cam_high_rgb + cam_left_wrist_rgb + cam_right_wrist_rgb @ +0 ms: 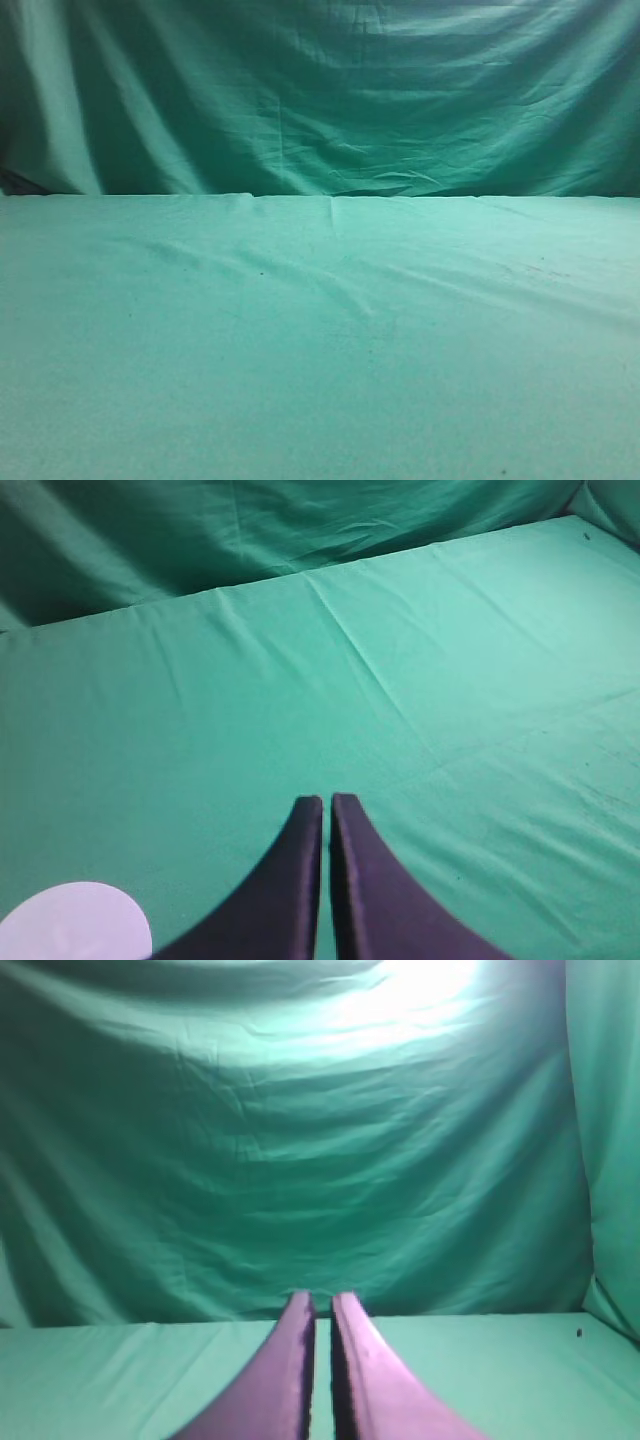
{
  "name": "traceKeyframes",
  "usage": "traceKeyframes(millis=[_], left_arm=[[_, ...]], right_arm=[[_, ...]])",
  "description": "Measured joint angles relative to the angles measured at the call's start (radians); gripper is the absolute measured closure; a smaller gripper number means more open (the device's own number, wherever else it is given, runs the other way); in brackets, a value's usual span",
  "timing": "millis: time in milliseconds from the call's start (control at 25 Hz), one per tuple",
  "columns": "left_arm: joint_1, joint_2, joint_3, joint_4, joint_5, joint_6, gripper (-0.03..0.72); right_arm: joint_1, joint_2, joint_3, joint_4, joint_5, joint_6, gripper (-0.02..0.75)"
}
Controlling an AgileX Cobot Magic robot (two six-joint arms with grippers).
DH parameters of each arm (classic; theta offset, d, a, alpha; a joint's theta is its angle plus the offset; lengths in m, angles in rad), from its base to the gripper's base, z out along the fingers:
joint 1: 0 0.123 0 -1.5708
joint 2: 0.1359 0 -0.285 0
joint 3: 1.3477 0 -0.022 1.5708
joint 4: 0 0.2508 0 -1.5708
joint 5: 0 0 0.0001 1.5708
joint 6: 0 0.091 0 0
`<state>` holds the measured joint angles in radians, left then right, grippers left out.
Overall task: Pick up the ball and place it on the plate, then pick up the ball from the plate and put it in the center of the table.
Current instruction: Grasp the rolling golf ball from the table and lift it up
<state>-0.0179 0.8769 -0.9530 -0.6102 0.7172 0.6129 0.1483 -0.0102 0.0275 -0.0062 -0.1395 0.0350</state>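
Observation:
The ball is out of view in every frame. The table (320,340) is covered in wrinkled green cloth, and no gripper shows in the exterior view. In the left wrist view my left gripper (326,802) is shut and empty above the cloth. A white round plate (72,922) shows partly at the bottom left corner, to the left of the jaws and nearer the camera. In the right wrist view my right gripper (321,1300) is shut and empty, pointing level toward the backdrop, with the table (500,1370) below it.
A draped green backdrop (320,95) hangs behind the table's far edge and also fills the right wrist view (300,1140). A fold in the cloth (330,215) runs from the far edge toward the middle.

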Motion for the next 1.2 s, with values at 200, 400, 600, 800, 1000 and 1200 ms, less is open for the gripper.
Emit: traceKeyframes(millis=[200,400,600,800,1000,1200], left_arm=[[-0.024,-0.207,0.179,0.012,-0.111,0.002,0.688],[-0.024,-0.379,0.3,0.057,-0.145,0.002,0.688],[-0.024,-0.49,0.382,0.095,-0.166,-0.021,0.688],[-0.024,-0.536,0.434,0.206,-0.168,-0.117,0.688],[-0.024,-0.543,0.472,0.26,-0.161,-0.136,0.688],[-0.024,-0.544,0.496,0.305,-0.177,-0.136,0.688]], right_arm=[[0.0,0.008,-0.142,0.0,0.245,0.0,0.672],[0.0,0.141,-0.301,0.002,0.552,0.004,0.672],[0.0,0.213,-0.345,0.04,0.601,0.016,0.672],[0.0,0.278,-0.454,0.079,0.784,-0.176,0.672],[0.043,0.446,-0.581,0.098,0.991,-0.294,0.672],[0.177,0.644,-0.676,0.153,1.131,-0.33,0.672]])
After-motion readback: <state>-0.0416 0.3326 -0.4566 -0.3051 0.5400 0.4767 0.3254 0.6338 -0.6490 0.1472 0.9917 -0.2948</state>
